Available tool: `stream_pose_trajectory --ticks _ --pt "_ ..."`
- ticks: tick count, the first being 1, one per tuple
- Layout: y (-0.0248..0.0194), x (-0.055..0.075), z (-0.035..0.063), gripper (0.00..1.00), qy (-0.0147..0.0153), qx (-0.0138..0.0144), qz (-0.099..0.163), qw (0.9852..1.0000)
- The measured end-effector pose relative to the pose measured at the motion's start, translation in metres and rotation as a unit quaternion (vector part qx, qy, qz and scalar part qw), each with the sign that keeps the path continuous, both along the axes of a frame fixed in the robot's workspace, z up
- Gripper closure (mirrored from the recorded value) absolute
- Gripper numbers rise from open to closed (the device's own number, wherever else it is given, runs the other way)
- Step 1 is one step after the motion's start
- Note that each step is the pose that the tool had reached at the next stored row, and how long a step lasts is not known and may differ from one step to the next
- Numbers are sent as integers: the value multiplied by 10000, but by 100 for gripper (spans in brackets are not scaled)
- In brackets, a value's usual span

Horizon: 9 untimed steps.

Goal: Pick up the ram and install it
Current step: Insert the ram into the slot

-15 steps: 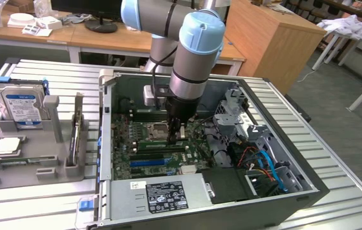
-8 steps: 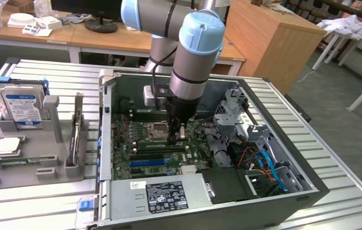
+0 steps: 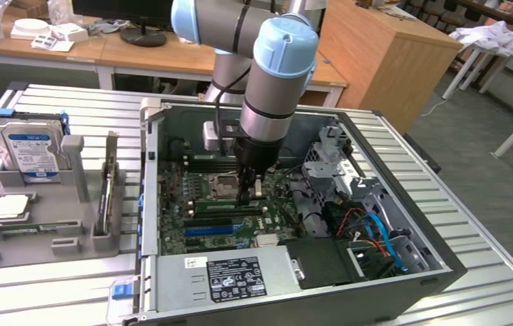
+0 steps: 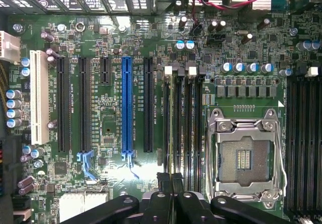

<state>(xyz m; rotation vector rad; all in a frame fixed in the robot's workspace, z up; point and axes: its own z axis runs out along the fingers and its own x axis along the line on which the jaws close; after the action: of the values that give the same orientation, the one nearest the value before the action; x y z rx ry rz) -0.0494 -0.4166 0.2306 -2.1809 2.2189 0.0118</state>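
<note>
My end effector (image 4: 170,179) hung closed on a ram stick at the memory slots (image 4: 183,118); ram (image 3: 108,193) judged light, stiff, fragile, best held by edges

Everything's carried by a ribbed metal table (image 3: 478,227). An open computer case (image 3: 374,293) is laid flat on it, and a grey parts stand (image 3: 53,227) is parked just beside, toward the exterior view's left.

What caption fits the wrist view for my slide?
Shut gripper poised over the memory slots beside the empty processor socket.
</note>
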Motion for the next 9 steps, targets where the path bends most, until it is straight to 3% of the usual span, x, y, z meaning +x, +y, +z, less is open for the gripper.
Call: stream_pose_trajectory --ticks 9 --pt "3 -1 -12 88 -1 0 1 10000"
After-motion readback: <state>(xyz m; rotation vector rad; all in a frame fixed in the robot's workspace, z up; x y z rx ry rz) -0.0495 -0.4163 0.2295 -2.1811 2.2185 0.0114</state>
